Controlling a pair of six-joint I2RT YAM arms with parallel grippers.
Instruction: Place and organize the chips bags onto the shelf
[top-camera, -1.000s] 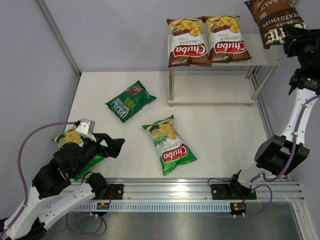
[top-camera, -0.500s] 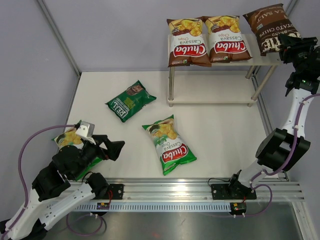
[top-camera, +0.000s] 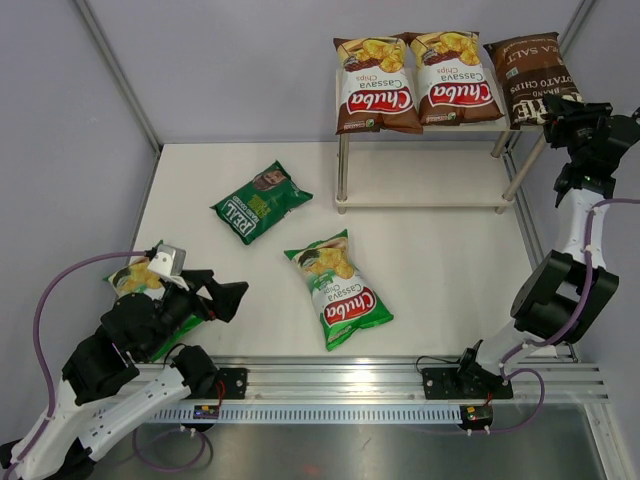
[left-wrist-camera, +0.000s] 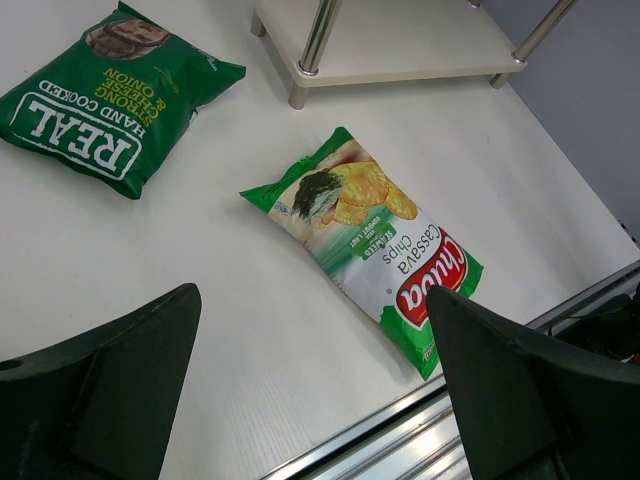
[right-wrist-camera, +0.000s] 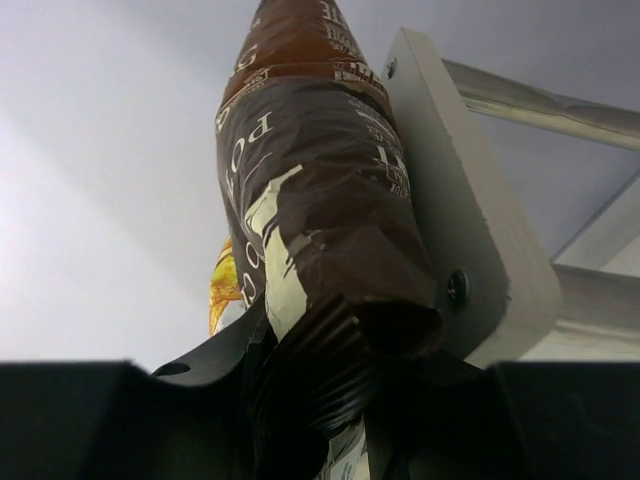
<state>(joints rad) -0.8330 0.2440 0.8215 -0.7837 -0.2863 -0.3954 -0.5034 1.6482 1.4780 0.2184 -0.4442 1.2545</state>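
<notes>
The shelf stands at the back right, with two brown Chuba bags side by side on its top board. My right gripper is shut on the crimped end of the dark-brown Kettle bag, which lies at the top board's right end. In the right wrist view the bag rests against the board's edge. My left gripper is open and empty above the table's front left. The dark-green REAL bag and a light-green Chuba bag lie on the table. Another light-green bag lies partly under my left arm.
In the left wrist view the REAL bag, the light-green Chuba bag and the shelf's lower board show ahead of the open gripper. A metal rail runs along the near edge. Grey walls enclose the table.
My right gripper has brought the Kettle bag down and left onto the top board's right end, beside the brown Chuba bags. My left arm has shifted only slightly.
</notes>
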